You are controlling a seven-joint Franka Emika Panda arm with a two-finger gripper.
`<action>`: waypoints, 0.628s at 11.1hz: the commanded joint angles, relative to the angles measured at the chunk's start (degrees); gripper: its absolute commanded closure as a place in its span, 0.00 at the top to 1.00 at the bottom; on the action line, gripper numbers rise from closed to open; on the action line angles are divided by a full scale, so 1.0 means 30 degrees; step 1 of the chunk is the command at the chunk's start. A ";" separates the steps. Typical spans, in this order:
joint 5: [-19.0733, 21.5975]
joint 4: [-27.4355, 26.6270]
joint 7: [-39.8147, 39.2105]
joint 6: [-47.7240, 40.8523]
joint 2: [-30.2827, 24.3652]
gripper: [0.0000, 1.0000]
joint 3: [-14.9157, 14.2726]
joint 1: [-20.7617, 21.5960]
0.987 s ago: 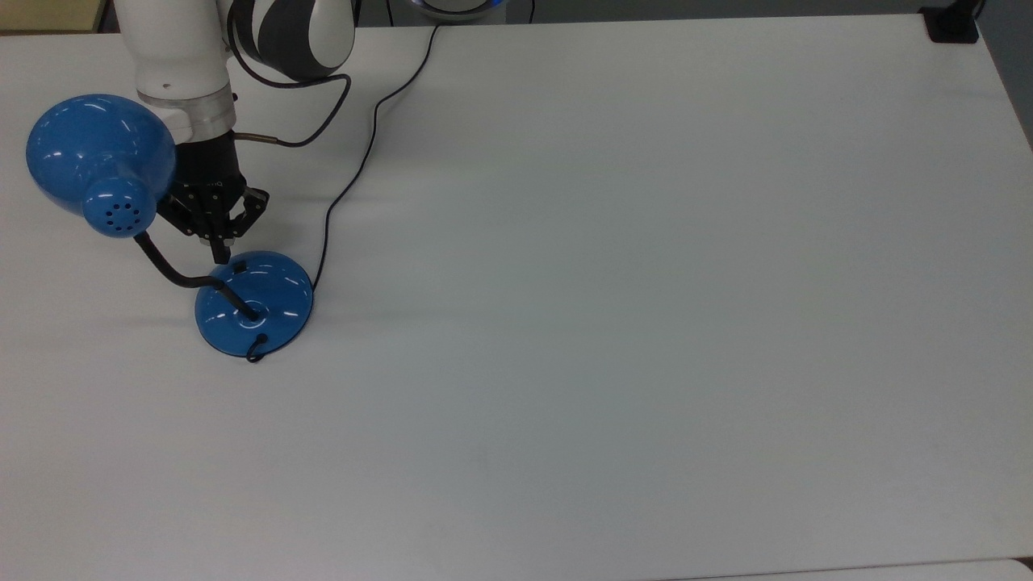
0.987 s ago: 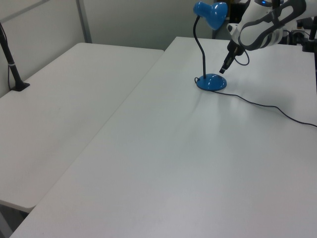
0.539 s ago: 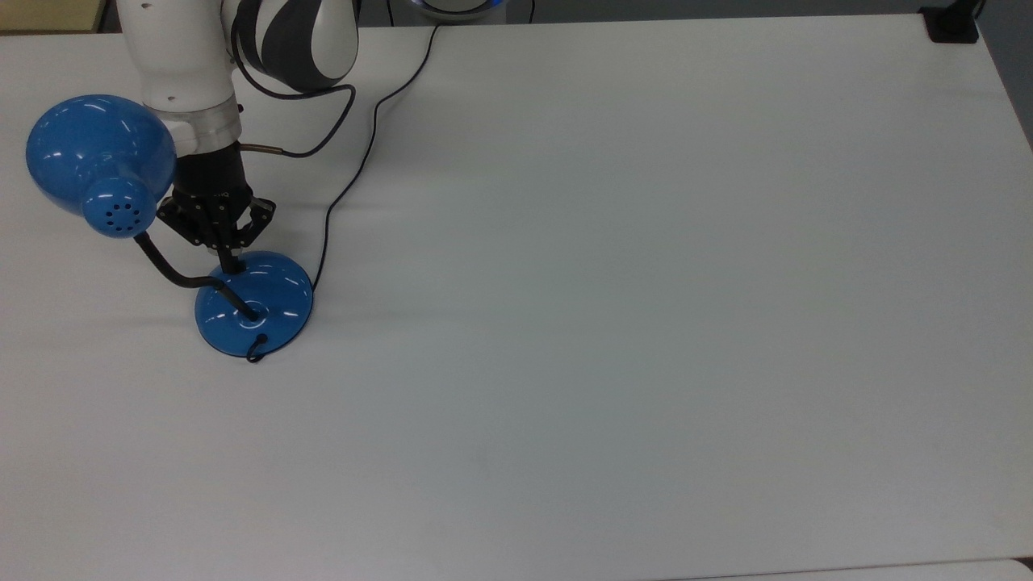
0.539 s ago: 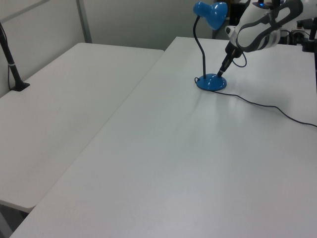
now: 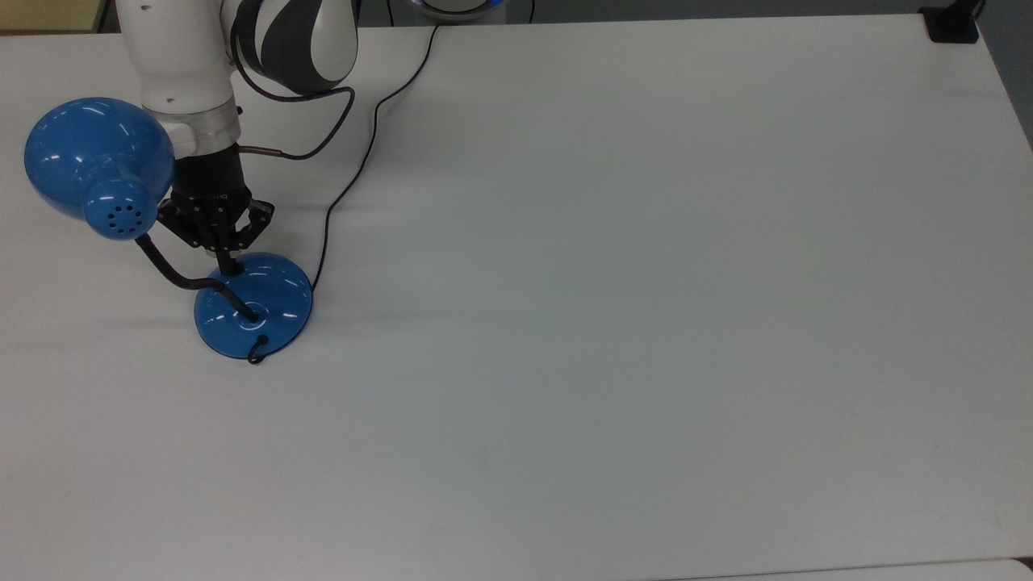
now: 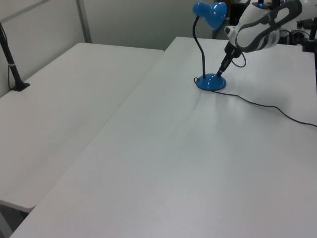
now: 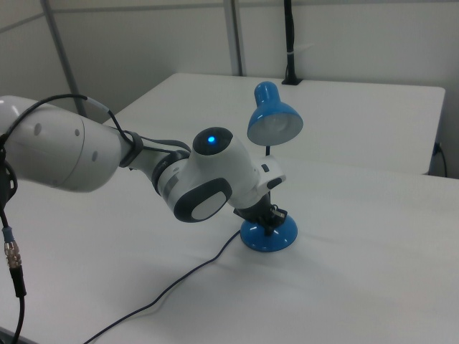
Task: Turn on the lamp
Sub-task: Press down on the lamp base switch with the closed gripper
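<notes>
I have the end effector (image 5: 228,265) clenched, its tip pressing at a slant on the rear rim of the blue lamp (image 5: 254,305) base, where the switch sits

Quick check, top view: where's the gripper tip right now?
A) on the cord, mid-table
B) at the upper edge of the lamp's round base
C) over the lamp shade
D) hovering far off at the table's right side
B: the gripper comes down onto the upper edge of the round blue base of the lamp, as the top view shows it, beside the gooseneck.
</notes>
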 commanded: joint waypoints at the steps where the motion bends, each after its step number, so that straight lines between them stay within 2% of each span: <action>1: 0.0416 0.0176 0.0133 0.0573 0.0480 0.00 0.0117 0.0202; 5: 0.0416 0.0089 0.0161 -0.0095 -0.0161 0.00 0.0440 0.0202; 7: 0.0300 0.0147 0.0016 -0.3510 -0.1272 0.00 0.0440 0.0202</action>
